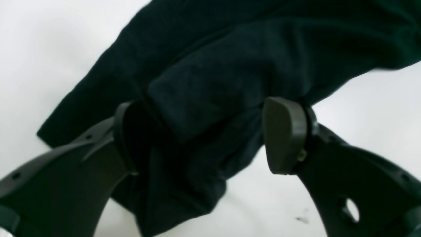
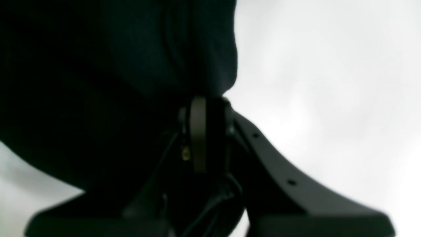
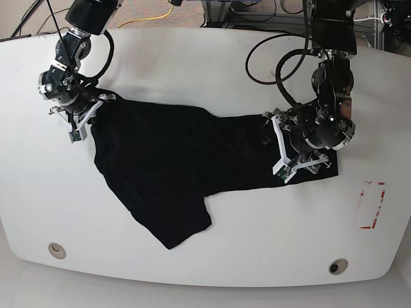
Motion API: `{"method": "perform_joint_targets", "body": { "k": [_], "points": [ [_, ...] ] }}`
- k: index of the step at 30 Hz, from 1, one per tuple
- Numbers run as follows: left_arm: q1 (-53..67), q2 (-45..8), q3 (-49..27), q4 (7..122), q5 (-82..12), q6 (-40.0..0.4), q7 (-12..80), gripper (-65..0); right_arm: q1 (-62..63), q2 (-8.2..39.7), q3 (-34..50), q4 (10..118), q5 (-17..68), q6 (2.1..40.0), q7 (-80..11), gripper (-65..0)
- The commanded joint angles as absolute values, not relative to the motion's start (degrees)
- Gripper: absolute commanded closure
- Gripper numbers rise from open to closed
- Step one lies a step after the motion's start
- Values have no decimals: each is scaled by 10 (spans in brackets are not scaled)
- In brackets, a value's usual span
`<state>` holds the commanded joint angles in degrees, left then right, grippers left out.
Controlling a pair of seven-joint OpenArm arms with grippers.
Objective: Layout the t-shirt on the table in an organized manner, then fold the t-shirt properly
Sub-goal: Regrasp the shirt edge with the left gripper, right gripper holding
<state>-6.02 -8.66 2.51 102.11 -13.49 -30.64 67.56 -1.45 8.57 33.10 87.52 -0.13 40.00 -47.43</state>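
- We see the black t-shirt (image 3: pixel 160 167) spread crookedly on the white surface (image 3: pixel 212 58).
- Left tool (image 1: pixel 210 138) gapes wide over cloth.
- Right tool (image 2: pixel 204 131), blurred, seems clamped on the t-shirt's edge.

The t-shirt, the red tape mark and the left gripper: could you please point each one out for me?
t-shirt (image 3: pixel 167 167): base view, middle of the black cloth.
red tape mark (image 3: pixel 372 205): base view, its tape outline.
left gripper (image 1: pixel 200 138): left wrist view, between its fingertips.

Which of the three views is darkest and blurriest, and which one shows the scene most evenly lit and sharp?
Right wrist view: darkest and soft, the t-shirt an underexposed mass behind the right gripper. Left wrist view: slightly blurred, the table washed bright, the left gripper legible. Base view: sharp, evenly lit, faint shadows only.
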Motion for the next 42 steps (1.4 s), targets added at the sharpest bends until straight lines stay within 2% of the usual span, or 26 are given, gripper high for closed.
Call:
{"method": "perform_joint_targets", "body": {
  "k": [10,16,24,30,38,42],
  "points": [
    [-48,-114,62,1018,-132,-305,676,-479,-15,86,331,875,-1,400,-474,-22],
    [-48,-115,64,1014,-131,-303,672,-478,-15,85,331,875,-1,400,-474,-22],
    [-52,-110,65,954,-131,-301,646,-468,-15,85,331,875,-1,400,-474,-22],
    [-52,-110,65,953,-131,-301,636,-339,-15,85,332,875,-1,400,-474,-22],
    [-52,-110,60,953,-131,-301,633,-6,-15,85,332,875,-1,400,-474,-22],
    [-51,-110,38,955,-131,-301,633,0,-15,85,332,875,-1,400,-474,-22]
  ]
}}
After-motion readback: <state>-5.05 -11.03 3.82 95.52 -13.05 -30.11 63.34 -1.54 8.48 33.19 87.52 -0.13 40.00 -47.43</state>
